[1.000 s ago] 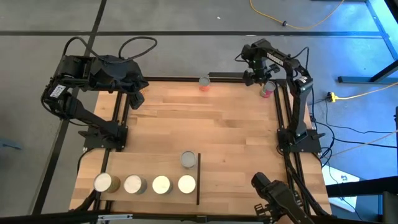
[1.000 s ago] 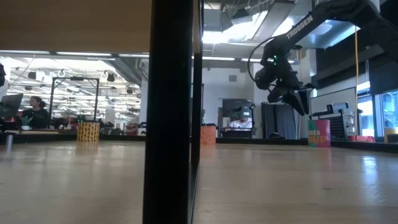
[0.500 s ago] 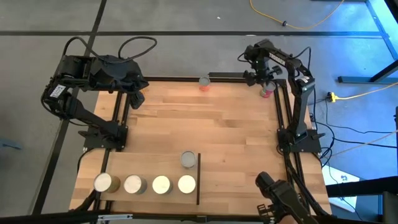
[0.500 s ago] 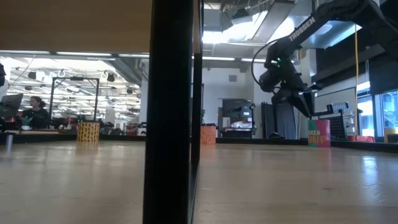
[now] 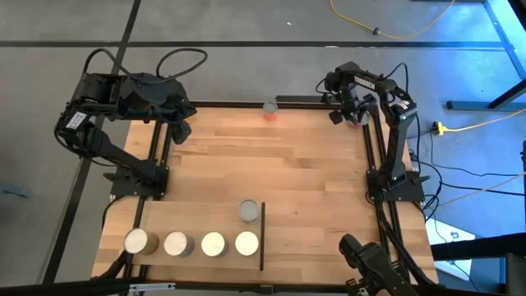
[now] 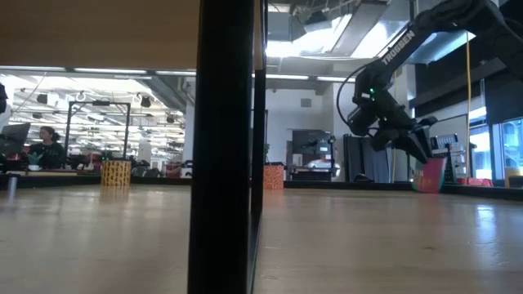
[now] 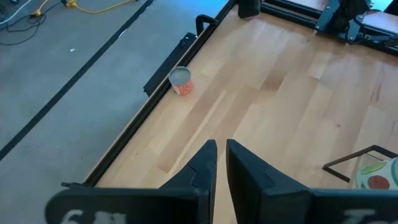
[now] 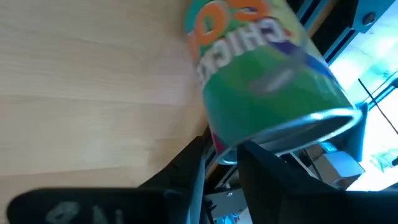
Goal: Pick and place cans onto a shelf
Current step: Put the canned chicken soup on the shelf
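Can tilted against right claw

the middle of the tabletop is left bare from side to side. the near left part is taken up by a row of four cans, with a fifth can just behind it beside the black bar. the far edge is blocked by an orange can, and the far right corner by the right gripper against a tilted can.
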Robot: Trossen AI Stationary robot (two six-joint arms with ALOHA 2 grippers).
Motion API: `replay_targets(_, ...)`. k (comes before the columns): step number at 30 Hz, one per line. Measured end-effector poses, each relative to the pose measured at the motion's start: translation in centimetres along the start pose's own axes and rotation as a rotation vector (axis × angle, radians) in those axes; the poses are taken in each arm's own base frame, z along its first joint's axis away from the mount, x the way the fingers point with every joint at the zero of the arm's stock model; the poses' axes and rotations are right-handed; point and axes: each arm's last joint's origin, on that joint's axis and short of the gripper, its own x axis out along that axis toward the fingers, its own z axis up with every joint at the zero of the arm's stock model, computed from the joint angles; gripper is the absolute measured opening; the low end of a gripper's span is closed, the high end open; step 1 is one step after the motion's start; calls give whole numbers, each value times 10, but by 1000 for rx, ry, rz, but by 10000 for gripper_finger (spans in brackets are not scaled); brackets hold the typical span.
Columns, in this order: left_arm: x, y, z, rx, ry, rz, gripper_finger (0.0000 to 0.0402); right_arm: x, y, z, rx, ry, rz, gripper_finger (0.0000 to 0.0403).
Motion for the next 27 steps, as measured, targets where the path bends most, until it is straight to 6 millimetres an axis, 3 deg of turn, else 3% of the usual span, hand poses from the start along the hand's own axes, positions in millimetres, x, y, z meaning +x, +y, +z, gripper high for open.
replay_targets(9, 0, 0, 0, 3, 0, 0, 27, 0, 0, 1, -23, -8, -2, 93)
replay_targets(18, 0, 0, 0, 3, 0, 0, 27, 0, 1, 3, -47, -34, 3, 14)
replay_targets(27, 0, 0, 0, 3, 0, 0, 27, 0, 1, 2, -147, -24, -11, 6)
